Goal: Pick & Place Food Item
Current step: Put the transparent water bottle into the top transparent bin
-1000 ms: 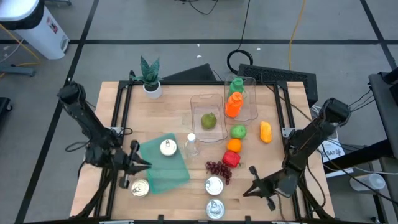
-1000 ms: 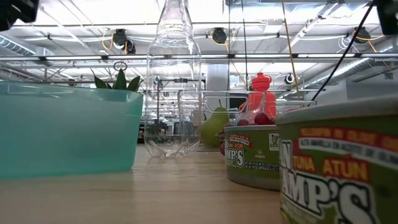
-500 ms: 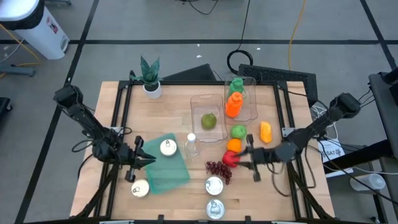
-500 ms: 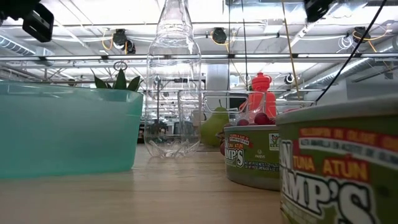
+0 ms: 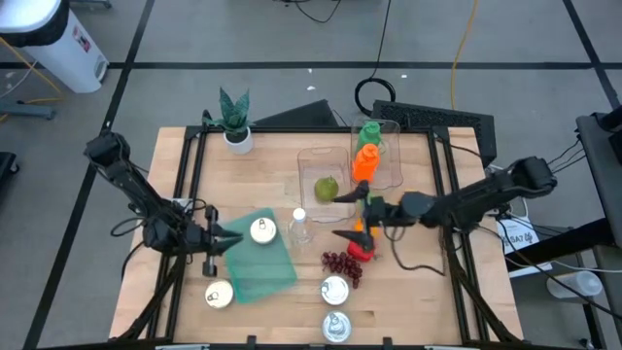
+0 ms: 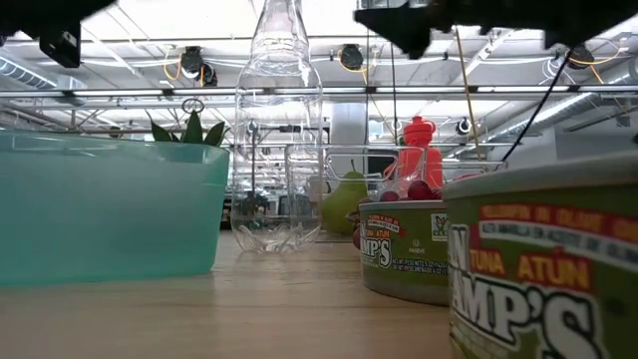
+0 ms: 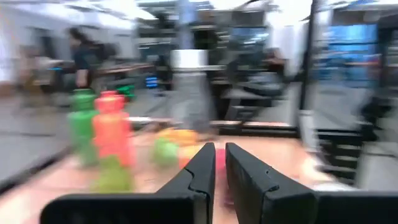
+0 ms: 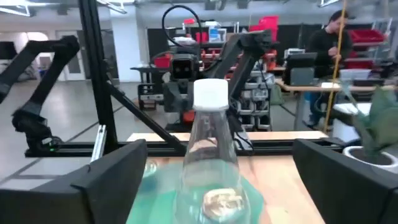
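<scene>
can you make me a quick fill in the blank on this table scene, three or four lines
1. The green pear lies inside a clear ____.
2. The right gripper hangs over the fruit with its fingers ____.
3. The left gripper sits at the edge of the teal ____, fingers shut.
4. The potted plant stands at the table's far ____ corner.

Missing words: container; open; bin; left

A green pear (image 5: 326, 189) sits upright in a clear bin (image 5: 309, 161) at the table's middle. In front of it, slightly to the right, lie a red pepper (image 5: 362, 249) and, nearer the front, dark red grapes (image 5: 342, 263).
</scene>
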